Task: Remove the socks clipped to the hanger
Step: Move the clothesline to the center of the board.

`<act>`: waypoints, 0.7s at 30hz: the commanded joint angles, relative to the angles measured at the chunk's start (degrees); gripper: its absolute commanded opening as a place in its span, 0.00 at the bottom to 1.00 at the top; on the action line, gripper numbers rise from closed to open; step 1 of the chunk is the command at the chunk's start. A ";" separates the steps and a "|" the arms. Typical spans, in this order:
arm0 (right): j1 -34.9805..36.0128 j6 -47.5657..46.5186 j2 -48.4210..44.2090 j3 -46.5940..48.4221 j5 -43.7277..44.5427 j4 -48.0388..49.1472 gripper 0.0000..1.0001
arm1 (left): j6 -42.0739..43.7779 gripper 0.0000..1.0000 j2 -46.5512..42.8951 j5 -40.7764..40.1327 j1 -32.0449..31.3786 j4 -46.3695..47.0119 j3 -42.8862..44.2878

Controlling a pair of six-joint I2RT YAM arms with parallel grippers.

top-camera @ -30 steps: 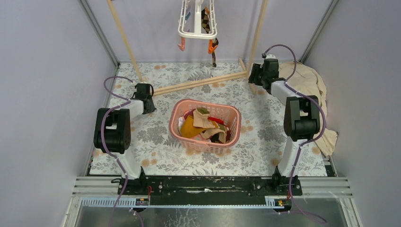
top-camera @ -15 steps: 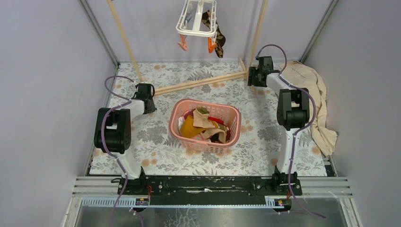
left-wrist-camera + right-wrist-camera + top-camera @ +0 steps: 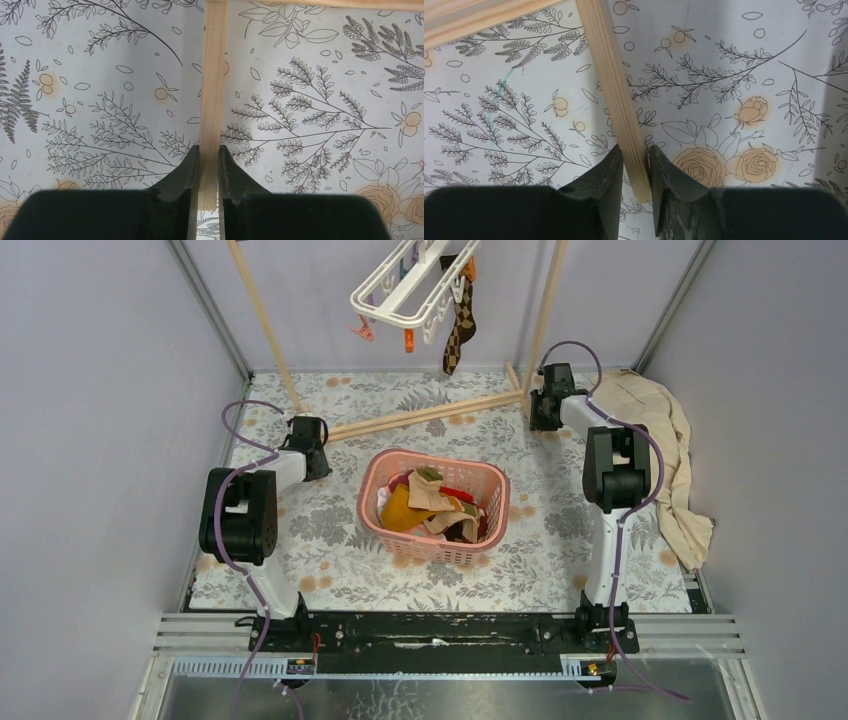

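- Right gripper (image 3: 635,150) has come down at the wooden rack (image 3: 430,415) near the far right corner. Its jaws have narrowed and now pinch a rack slat.
- Left gripper (image 3: 208,150) unchanged — nearly closed, clamped on the rack's base bar toward the far left corner.
- Hanger (image 3: 405,285), level a second ago, now tilted and swung left above the far edge. One argyle sock (image 3: 457,332) dangles from it, still clipped.
- Other socks (image 3: 430,502) lie in the basket (image 3: 372,485), mid-table.
- Judgement: rack braced, neither gripper on a sock — task nearly done, not finished.
- Writing or brands: none readable.
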 commanded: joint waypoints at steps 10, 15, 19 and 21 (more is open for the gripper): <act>0.96 3.41 -8.20 -12.34 2.15 4.63 0.15 | -0.10 0.09 -0.42 -2.98 -0.28 0.91 1.40; 1.04 4.84 -13.37 -20.22 2.63 6.50 0.12 | -0.34 0.10 -0.25 -2.58 -0.28 1.03 1.40; 1.07 5.65 -17.76 -26.58 3.18 8.23 0.09 | -0.61 0.10 -0.29 -2.05 -0.60 1.30 0.87; 1.16 6.15 -19.90 -29.32 3.29 8.71 0.08 | -0.80 0.10 -0.39 -2.00 -1.07 1.50 0.47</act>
